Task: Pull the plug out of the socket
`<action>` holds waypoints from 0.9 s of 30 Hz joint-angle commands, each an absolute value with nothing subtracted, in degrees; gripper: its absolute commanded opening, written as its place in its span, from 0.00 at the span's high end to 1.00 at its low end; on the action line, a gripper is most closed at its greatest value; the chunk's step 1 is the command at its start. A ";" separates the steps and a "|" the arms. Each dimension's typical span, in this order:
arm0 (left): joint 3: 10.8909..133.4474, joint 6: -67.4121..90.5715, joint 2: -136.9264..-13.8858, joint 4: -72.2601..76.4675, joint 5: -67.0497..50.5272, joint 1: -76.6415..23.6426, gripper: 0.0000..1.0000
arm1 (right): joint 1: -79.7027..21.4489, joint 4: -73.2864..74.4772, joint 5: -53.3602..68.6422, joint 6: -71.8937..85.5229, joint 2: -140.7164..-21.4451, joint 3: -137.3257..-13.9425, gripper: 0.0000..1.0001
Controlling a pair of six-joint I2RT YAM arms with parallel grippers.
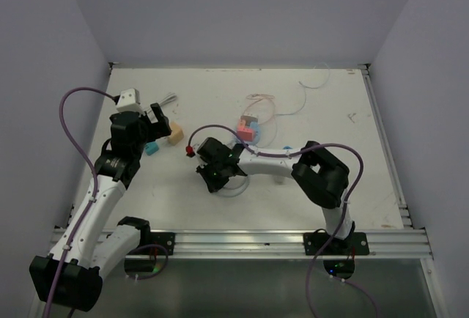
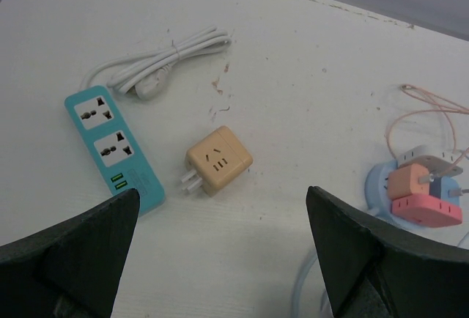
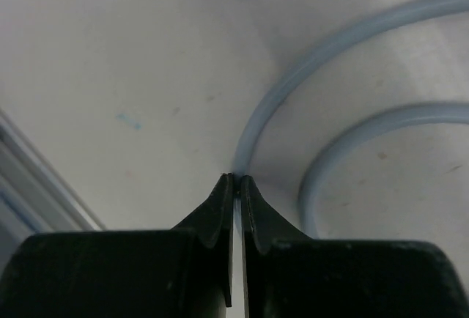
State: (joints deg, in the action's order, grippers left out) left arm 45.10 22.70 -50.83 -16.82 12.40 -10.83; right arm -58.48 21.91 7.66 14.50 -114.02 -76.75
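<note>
My right gripper [image 3: 236,186] is low on the table [image 1: 330,113], its jaws pressed together on the pale blue cable [image 3: 293,76], which curls away in two loops beyond the tips. I judge this cable to be the lead of the round socket [image 2: 379,185], so pinching it would keep the socket from sliding under a pull, though I cannot trace the link in any view. The round socket sits mid-table, just beyond the right wrist, and carries an orange plug [image 2: 407,182], a pink plug [image 2: 425,212] and a white plug [image 2: 429,158] crowded on top; which one must come off I cannot tell. My left gripper [image 2: 223,193] hangs above the table with its fingers spread wide, holding nothing. Under it lies a yellow adapter [image 2: 218,160], its prongs turned toward a teal power strip [image 2: 110,146] but apart from it; a bundled white cord [image 2: 165,61] lies further off. I read the left as kept free to take a plug while the right anchors.
</note>
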 commanded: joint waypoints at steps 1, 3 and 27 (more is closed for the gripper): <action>44.91 21.71 -50.10 -14.15 13.27 -10.11 0.00 | -60.46 27.59 15.81 14.41 -108.55 -75.68 0.96; 44.83 21.71 -50.18 -14.15 13.10 -10.11 0.00 | -63.18 29.79 17.22 13.45 -107.41 -75.41 0.89; 45.08 28.56 -62.84 -13.89 -3.53 -15.72 0.07 | -43.95 18.11 -6.94 16.34 -93.95 -69.87 0.61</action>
